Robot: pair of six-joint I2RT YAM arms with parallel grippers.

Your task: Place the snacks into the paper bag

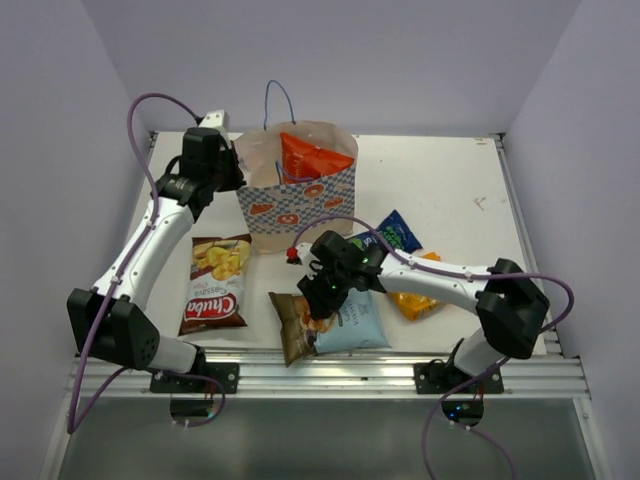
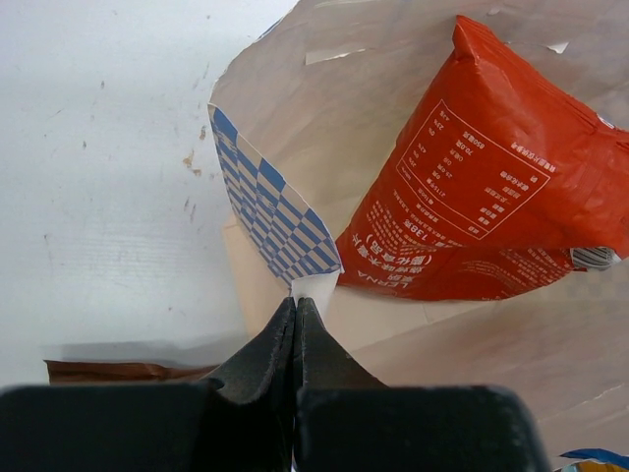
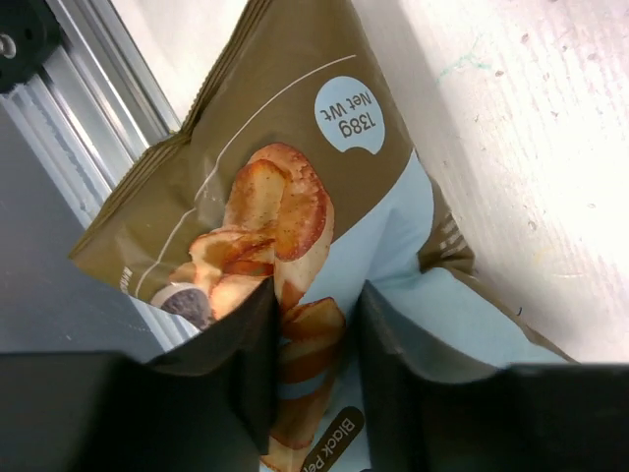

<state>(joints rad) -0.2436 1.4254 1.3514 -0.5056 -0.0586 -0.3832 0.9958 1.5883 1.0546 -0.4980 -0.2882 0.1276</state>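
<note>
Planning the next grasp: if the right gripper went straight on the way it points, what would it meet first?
The brown-and-light-blue chip bag: the right gripper points down at it, open fingers straddling its printed face. How much gap remains is unclear.

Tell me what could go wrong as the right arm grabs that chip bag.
The brown-and-light-blue chip bag lies at the near edge of the table; the open right gripper could nudge it onto the rail. The left gripper pinches only a thin bit of the rim of the paper bag; it may slip, letting the mouth sag.
</note>
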